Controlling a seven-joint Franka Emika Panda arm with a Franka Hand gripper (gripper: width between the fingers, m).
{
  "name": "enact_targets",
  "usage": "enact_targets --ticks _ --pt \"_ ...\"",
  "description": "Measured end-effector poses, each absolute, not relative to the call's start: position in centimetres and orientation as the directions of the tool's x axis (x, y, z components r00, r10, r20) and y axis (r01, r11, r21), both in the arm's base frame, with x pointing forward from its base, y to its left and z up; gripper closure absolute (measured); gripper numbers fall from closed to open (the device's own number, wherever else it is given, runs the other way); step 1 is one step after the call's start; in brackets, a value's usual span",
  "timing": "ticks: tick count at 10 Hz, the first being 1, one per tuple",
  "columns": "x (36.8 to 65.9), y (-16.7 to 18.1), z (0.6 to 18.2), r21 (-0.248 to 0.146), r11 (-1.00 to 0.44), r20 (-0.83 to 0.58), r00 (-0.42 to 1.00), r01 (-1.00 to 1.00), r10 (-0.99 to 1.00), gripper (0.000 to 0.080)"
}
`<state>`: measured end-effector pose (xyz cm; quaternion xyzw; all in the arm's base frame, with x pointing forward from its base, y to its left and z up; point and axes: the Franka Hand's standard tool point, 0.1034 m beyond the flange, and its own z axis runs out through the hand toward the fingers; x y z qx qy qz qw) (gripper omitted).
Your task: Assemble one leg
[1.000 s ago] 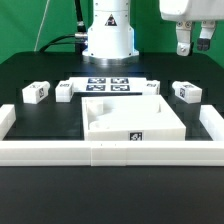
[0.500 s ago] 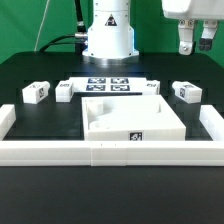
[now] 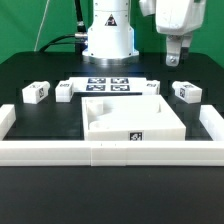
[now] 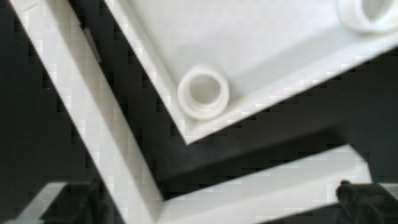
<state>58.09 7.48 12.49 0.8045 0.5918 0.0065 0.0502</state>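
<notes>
Claw [image 3: 176, 58] is sliding toward the exterior view's left and sinking a little. Half a second ago it was hanging higher and further toward the exterior view's right, near the corner of the frame. Now it is hovering in the air, touching nothing. The nearest leg [image 3: 186, 92] is lying on the table [image 3: 30, 70] below the claw and slightly to the exterior view's right, well apart from it. The other legs [image 3: 35, 92], the panel [image 3: 130, 118] and the marker board [image 3: 108, 84] are sitting off to the exterior view's left of the claw, and none of them is shifting between pictures. I am reading this as the approach getting under way, with the arm moving away from that leg toward the exterior view's left and no grasp beginning yet.

In the wrist view, the two dark fingertips [image 4: 356, 196] are showing at opposite edges with nothing between them, so the claw is standing wide and carrying nothing. Beneath it a corner of the panel with a round socket [image 4: 205, 90] is showing. No leg is appearing here, so more travel is probably needed before any descent.
</notes>
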Motion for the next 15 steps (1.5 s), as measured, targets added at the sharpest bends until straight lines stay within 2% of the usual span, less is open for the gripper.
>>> enact_targets --ticks 1,6,9,10,11,15 --pt "57.9 6.9 11.9 0.073 -0.223 -0.060 0.227 0.972 0.972 0.0150" --pt "57.7 6.9 11.8 0.071 -0.248 -0.058 0.252 0.966 0.966 0.0150" --pt "56.0 5.5 9.8 0.065 -0.009 -0.066 0.014 0.998 0.998 0.0150" --pt "55.3 5.2 9.2 0.049 0.043 -0.070 -0.039 0.998 0.997 0.0150" --pt "54.8 4.7 8.9 0.035 0.043 -0.072 -0.041 0.998 0.997 0.0150" --pt "54.8 4.6 8.9 0.034 0.049 -0.072 -0.046 0.998 0.996 0.0150"
